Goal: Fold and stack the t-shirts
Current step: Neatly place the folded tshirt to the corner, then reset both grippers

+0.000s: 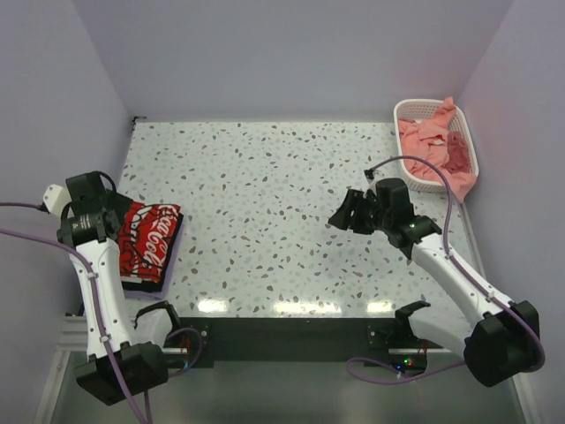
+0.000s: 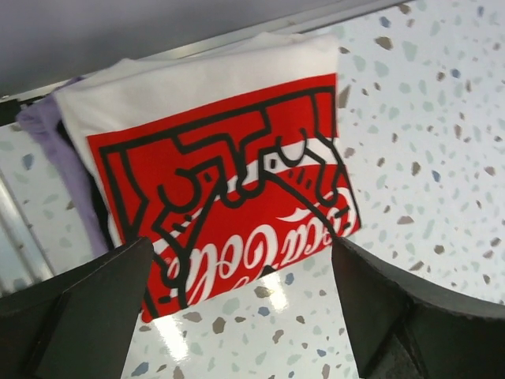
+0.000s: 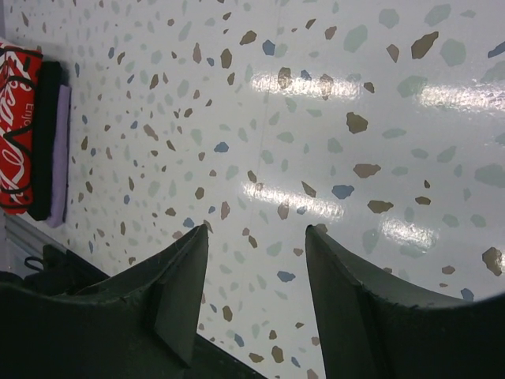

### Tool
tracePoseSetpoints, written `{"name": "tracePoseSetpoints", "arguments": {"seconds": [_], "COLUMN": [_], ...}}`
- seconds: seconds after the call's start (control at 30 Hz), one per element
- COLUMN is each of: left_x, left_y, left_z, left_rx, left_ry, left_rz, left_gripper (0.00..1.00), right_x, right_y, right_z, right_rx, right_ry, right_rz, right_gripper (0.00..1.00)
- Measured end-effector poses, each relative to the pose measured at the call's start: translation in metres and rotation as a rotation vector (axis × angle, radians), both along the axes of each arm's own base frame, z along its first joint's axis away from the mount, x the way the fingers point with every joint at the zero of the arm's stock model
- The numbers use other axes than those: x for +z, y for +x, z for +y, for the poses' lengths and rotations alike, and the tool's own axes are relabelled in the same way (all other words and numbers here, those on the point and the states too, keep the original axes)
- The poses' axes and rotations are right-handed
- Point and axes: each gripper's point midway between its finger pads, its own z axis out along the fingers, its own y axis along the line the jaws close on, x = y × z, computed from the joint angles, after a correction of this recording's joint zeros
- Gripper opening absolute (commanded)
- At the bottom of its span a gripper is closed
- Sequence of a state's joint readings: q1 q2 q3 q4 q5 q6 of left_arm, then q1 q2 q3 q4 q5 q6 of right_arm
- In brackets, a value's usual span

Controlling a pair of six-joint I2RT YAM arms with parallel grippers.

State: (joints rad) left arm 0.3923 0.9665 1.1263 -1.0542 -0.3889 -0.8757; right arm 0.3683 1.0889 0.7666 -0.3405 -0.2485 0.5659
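At the near left edge of the speckled table [image 1: 265, 177], a folded stack is shown: the cream-white t-shirt [image 2: 229, 181] with its red-and-black print on top, the black t-shirt [image 3: 47, 142] beneath it, and the lavender t-shirt [image 3: 61, 150] at the bottom. The left gripper [image 2: 241, 264] is held above the stack, jaws spread wide and empty. The right gripper [image 3: 256, 237] is seen over bare tabletop right of centre, jaws apart, nothing between them. Salmon-pink t-shirts [image 1: 433, 141] are heaped in the white basket [image 1: 428, 106] at the far right corner.

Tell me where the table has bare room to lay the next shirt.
The middle of the table, between the folded t-shirt stack at the left edge and the white basket in the far right corner, is bare. Those two spots are crowded.
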Motion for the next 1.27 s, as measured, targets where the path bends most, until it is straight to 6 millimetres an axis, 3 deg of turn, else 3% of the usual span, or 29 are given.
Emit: {"name": "tracePoseSetpoints", "arguments": {"seconds": [0.17,0.27,0.4,0.57,0.73,0.87,1.0,1.27], "left_x": [-0.007,-0.011,-0.015,-0.039,-0.073,-0.087,-0.091,-0.077], "left_y": [0.025,0.04,0.07,0.089,0.091,0.08,0.074,0.081], "left_z": [-0.022,-0.051,-0.119,-0.208,-0.294,-0.343,-0.367,-0.375], "left_rx": [-0.16,-0.29,-0.534,-0.785,-1.05,-1.231,-1.338,-1.388], "left_ry": [-0.042,-0.06,-0.088,-0.124,-0.129,-0.155,-0.163,-0.136], "left_rz": [-0.128,-0.179,-0.221,-0.174,-0.078,-0.06,-0.06,-0.094], "left_gripper": [1.0,1.0,1.0,1.0,1.0,1.0,1.0,1.0], "right_x": [0.007,0.009,0.01,0.021,0.028,0.025,0.021,0.019], "right_y": [-0.004,-0.005,-0.006,-0.001,0.004,0.006,0.009,0.013], "right_z": [-0.002,-0.002,-0.003,-0.007,-0.014,-0.023,-0.032,-0.043], "right_rx": [0.005,0.007,0.009,-0.004,-0.036,-0.07,-0.104,-0.136], "right_ry": [0.0,0.001,-0.005,-0.025,-0.055,-0.093,-0.137,-0.195], "right_rz": [-0.023,-0.029,-0.025,-0.046,-0.084,-0.086,-0.089,-0.107], "right_gripper": [0.58,0.58,0.58,0.58,0.59,0.61,0.61,0.6]}}
